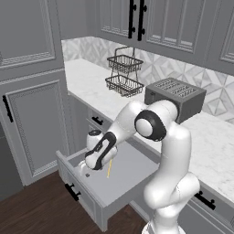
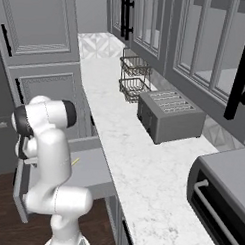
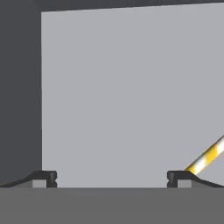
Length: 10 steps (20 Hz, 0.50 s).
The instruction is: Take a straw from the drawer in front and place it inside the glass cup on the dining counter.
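I reach down into the open drawer (image 1: 119,183), my gripper (image 1: 83,170) hanging low over its grey floor near the front left corner. In the hand view my two fingertips (image 3: 44,177) stand well apart, spread wide with nothing between them, and the bare drawer floor shows in the gap.

The straw (image 1: 109,168) lies flat on the drawer floor just beside my hand, at about three o'clock from the gripper in the left base view, running roughly from twelve to six. In the hand view the straw (image 3: 207,156), striped yellow and white, comes in from the right edge and slants down toward eight o'clock, ending right at my right-hand fingertip; I cannot tell whether it touches the tip. From the right base view a short bit of the straw (image 2: 75,162) peeks out past my arm at three o'clock.

The drawer is pulled out from under the marble worktop (image 1: 137,106), its black bar handle (image 1: 71,192) on the front. On the worktop stand a grey toaster (image 1: 176,97) and, toward eleven o'clock of it, a two-tier wire basket (image 1: 124,73).
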{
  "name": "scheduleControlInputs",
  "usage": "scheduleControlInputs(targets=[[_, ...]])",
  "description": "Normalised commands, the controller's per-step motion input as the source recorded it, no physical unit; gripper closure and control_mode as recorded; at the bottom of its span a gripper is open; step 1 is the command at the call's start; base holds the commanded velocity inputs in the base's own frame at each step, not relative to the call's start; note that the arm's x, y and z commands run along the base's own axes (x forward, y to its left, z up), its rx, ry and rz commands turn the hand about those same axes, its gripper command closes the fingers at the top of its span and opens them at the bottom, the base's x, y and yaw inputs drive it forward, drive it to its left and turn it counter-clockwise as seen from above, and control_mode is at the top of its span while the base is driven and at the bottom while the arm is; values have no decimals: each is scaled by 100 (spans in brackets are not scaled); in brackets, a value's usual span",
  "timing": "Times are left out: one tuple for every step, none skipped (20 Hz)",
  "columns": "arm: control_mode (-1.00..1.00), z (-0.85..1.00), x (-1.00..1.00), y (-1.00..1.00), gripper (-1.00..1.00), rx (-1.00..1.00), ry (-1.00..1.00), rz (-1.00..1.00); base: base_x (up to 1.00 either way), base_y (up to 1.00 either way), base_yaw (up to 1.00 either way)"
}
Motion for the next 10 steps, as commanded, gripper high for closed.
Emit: scheduleControlInputs(targets=[[-100,34,27,-29,-100,-3,0,-20,0,0,0],[-100,36,37,-36,-100,-3,0,-21,0,0,0],[-100,32,43,-41,-100,-4,0,-21,0,0,0],[-100,28,42,-50,-100,-4,0,-21,0,0,0],[-100,23,43,-58,-100,-5,0,-21,0,0,0],[-100,16,40,-62,-100,-5,0,-21,0,0,0],[-100,6,43,-67,-100,-3,0,-20,0,0,0],[-100,0,46,-66,-100,-3,0,-20,0,0,0],[-100,0,46,-65,-100,-4,0,-19,0,0,0],[-100,0,45,-61,-100,-3,0,-18,0,0,0]])
